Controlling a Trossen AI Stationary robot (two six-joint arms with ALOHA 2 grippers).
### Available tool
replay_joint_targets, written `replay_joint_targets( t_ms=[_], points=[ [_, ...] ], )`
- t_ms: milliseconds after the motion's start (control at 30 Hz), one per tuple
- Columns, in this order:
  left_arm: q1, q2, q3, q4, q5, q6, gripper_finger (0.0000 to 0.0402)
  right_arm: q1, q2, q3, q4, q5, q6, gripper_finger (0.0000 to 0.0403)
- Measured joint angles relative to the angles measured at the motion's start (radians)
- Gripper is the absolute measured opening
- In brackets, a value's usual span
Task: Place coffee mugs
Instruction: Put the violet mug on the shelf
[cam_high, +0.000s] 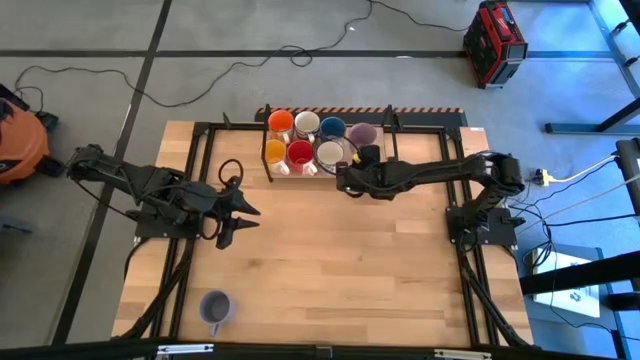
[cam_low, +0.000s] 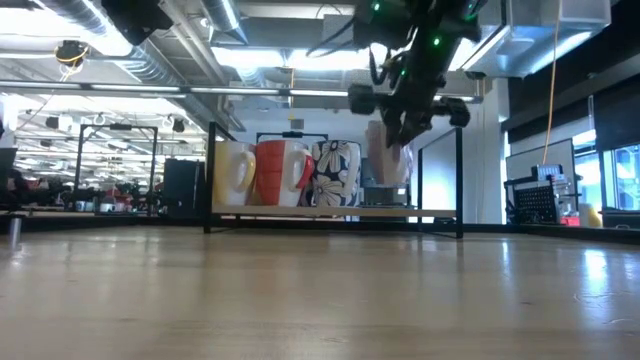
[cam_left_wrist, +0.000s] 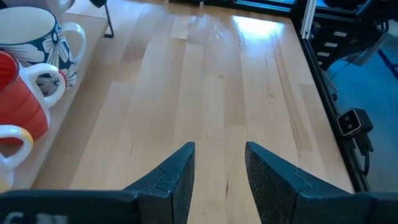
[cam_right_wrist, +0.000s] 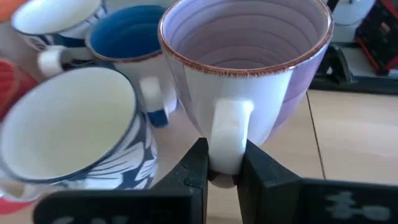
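Seven mugs are at the wooden tray (cam_high: 268, 166) by the table's far edge: orange (cam_high: 281, 122), white (cam_high: 307, 123) and blue (cam_high: 332, 127) behind; yellow (cam_high: 275, 151), red (cam_high: 300, 153) and white floral (cam_high: 329, 154) in front. My right gripper (cam_high: 358, 160) (cam_right_wrist: 222, 155) is shut on a pale purple mug (cam_high: 362, 134) (cam_right_wrist: 249, 68) at the tray's right end. A second purple mug (cam_high: 216, 307) stands on its base near the table's near-left corner. My left gripper (cam_high: 250, 218) (cam_left_wrist: 219, 155) hovers open over bare wood at centre-left. My right gripper pinches the pale purple mug's handle (cam_right_wrist: 230, 127) between its two fingers, which lie across the loop. The fingers come slanting down from the table's near side. The mug sits upright with its mouth up; in the low view it (cam_low: 388, 155) hangs slightly above the tray's floor.
The floral mug (cam_right_wrist: 74, 124) and blue mug (cam_right_wrist: 127, 37) stand close beside the held one. A black frame (cam_high: 200, 135) runs round the table. There is bare wood (cam_high: 340, 260) across the middle and near-right. Cables and a red case (cam_high: 494, 42) lie on the floor beyond.
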Motion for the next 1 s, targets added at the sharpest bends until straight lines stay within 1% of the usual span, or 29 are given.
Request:
replay_joint_targets(
  t_ms=[100, 267, 467, 900, 1000],
  points=[
    [0.000, 0.000, 0.000, 0.000, 0.000, 0.000, 0.0135, 0.000, 0.027, 0.000, 0.005, 0.009, 0.044, 0.0034],
    [0.000, 0.000, 0.000, 0.000, 0.000, 0.000, 0.0135, 0.000, 0.055, 0.000, 0.040, 0.019, 0.050, 0.0034],
    [0.000, 0.000, 0.000, 0.000, 0.000, 0.000, 0.0135, -0.021, 0.076, 0.000, 0.053, 0.035, 0.096, 0.0034],
    [0.000, 0.000, 0.000, 0.001, 0.000, 0.001, 0.0135, -0.087, 0.099, 0.000, 0.065, -0.027, 0.092, 0.0034],
    [0.000, 0.000, 0.000, 0.001, 0.000, 0.001, 0.0135, -0.092, 0.106, 0.000, 0.073, -0.020, 0.092, 0.0034]
  ],
)
